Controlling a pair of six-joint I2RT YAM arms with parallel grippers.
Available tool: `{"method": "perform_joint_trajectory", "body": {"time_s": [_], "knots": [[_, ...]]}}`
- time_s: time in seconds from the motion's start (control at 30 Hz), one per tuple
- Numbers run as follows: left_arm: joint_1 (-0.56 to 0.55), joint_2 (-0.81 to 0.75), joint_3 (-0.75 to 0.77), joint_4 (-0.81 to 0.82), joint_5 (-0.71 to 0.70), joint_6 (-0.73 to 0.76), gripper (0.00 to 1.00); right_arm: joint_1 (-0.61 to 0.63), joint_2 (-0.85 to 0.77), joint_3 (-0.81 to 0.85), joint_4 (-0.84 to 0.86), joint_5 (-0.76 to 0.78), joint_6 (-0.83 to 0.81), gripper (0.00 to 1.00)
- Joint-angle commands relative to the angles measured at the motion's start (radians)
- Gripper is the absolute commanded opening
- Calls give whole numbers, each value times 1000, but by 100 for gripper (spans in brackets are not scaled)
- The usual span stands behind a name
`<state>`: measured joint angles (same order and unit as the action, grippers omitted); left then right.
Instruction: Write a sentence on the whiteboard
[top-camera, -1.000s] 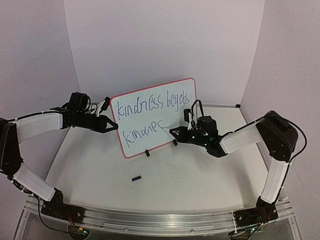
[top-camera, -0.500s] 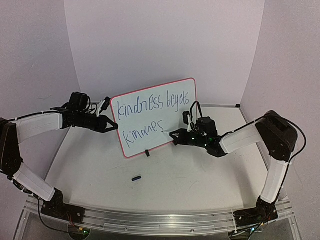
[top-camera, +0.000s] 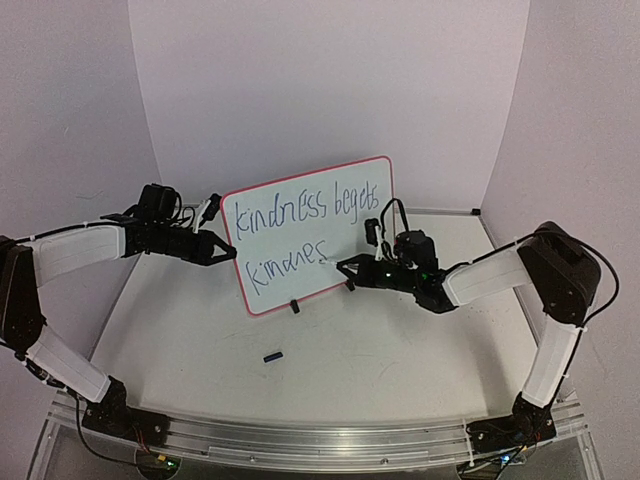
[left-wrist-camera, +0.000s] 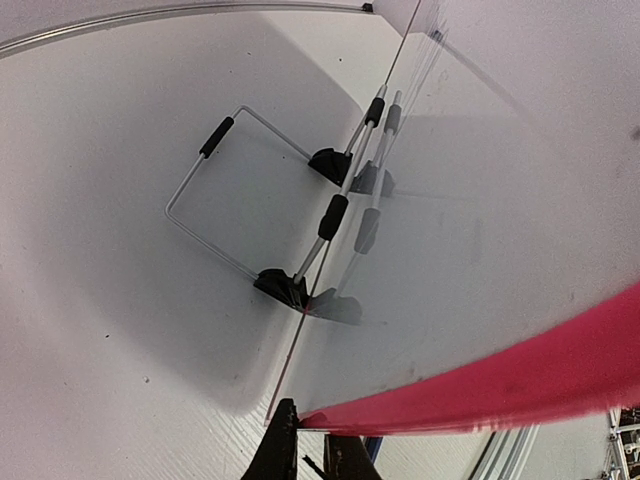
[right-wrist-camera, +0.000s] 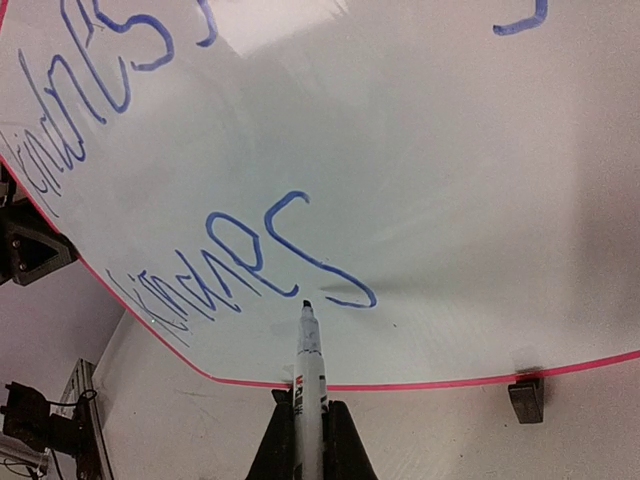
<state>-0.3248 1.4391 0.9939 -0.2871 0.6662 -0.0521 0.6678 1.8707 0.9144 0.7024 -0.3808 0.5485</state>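
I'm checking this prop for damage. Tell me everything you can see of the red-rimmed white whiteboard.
The rectangular white whiteboard has a thin red rim, rounded corners and two black feet; a wire stand props it upright on the table. Blue handwriting reads "kindness begets" above an unfinished "kindnes". The left gripper clamps its left edge; the right gripper's white marker pen tip sits at its glossy face.

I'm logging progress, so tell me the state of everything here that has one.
whiteboard: upright, left edge clamped.
sentence: unfinished, second line stops mid-word.
marker: uncapped, tip at the last letter.
cap: off, lying in front of the board.
left gripper: shut on whiteboard.
right gripper: shut on marker.
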Motion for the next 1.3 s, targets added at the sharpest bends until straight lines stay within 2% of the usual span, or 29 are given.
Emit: {"method": "perform_joint_trajectory", "body": {"time_s": [0.0, 0.17, 0.9, 1.27], "knots": [[-10, -8, 24, -42, -44, 49, 0, -6, -117, -35, 71, 29, 6, 0], [-11, -8, 22, -41, -45, 49, 0, -29, -123, -46, 71, 69, 4, 0], [-11, -5, 24, -45, -50, 51, 0, -78, -25, 20, 121, 43, 44, 0], [-12, -3, 24, -46, -51, 51, 0, -80, 33, 58, 118, -32, 41, 0]]}}
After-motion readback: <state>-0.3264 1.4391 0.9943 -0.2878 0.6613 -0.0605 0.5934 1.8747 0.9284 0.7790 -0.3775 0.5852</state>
